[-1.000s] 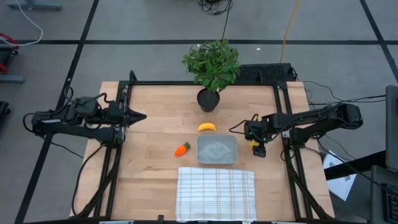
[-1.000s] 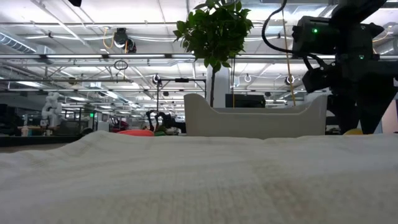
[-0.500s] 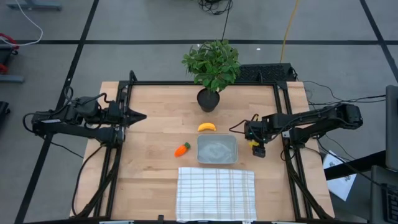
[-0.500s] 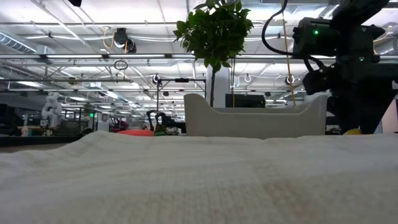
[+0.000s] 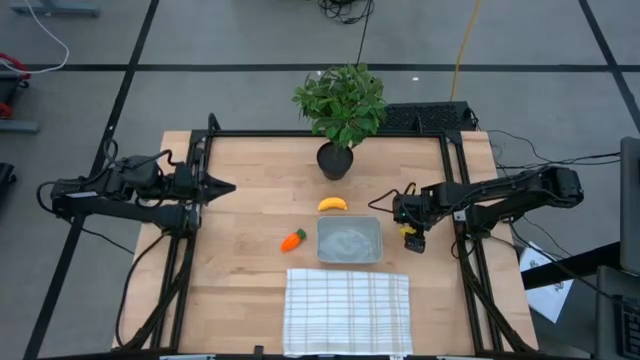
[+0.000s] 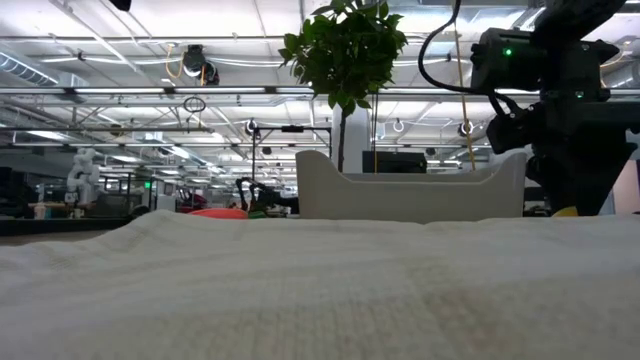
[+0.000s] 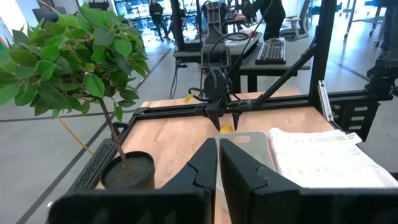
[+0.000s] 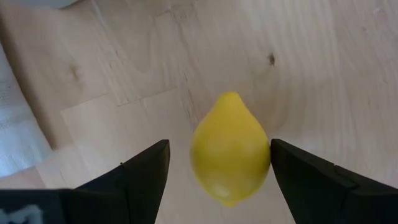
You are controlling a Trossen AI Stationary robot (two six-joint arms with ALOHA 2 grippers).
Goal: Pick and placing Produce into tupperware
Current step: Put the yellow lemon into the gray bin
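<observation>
My right gripper [image 5: 412,238] points down over the small yellow lemon [image 8: 230,152], just right of the tupperware [image 5: 349,240], and is open with a finger on each side of the lemon. The lemon lies on the wooden table. The clear, shallow tupperware stands mid-table. The yellow banana [image 5: 333,204] lies at its far-left corner, and the orange carrot [image 5: 292,240] lies to its left. My left gripper [image 5: 225,186] waits shut near the table's left edge. In the low view the lemon [image 6: 567,211] peeks out beneath my right gripper. My right gripper comes at the lemon from above, pointing down. One finger [image 8: 298,174] stands right at the lemon's side [image 8: 266,155], and I cannot tell whether it touches. The other finger [image 8: 146,171] stands apart from it.
A potted plant [image 5: 340,110] stands at the far middle of the table. A white checked cloth [image 5: 347,310] lies at the near edge, in front of the tupperware. A black frame rail [image 5: 455,200] runs close behind my right gripper.
</observation>
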